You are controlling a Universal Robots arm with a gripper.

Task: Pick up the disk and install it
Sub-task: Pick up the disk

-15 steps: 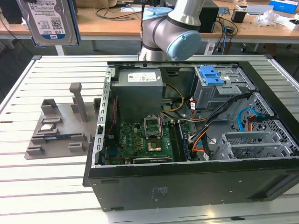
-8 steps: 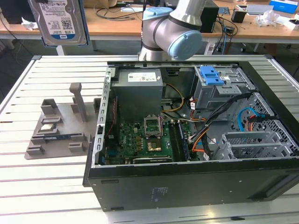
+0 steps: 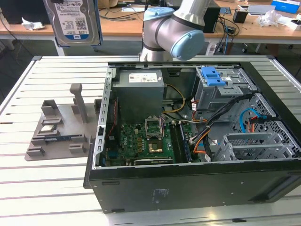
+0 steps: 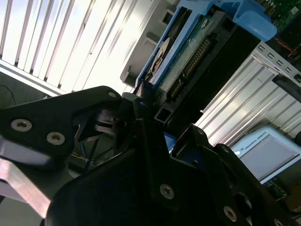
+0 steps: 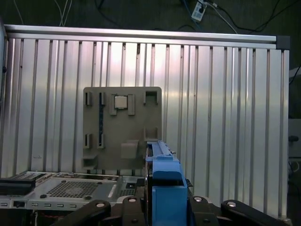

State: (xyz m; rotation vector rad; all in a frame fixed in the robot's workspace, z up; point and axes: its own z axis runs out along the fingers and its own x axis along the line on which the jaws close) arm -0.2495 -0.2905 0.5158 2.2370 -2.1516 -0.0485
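Disk held aloft on edge above the slatted surface, toward the exterior view's left and well apart from the open computer case. In the second wrist view the end effector is closed on one end of the disk, its black fingers pinching the drive through the blue carrier, with the connector row showing. In the first wrist view the grey parts fixture lies below the hanging drive, with a corner of the case beside it. Hazards, as judged from this pose: (a) the grip bears on a short stretch at one end, so the long drive could pivot or slip between the fingers under a quick swing and arrive tilted; (b) the carrier is plastic and may flex, letting the drive shift in its frame; (c) the grey drive cage, topped by a blue latch piece, stands just beside a tangle of cables — a low approach could snag them or push a loop into the bay; (d) the power supply and the case rim flank the way in, and a misaligned carrier would likely jam at the cage mouth rather than slide home; (e) a release at this height would drop the drive onto the fixture or the surface — a hard knock for either
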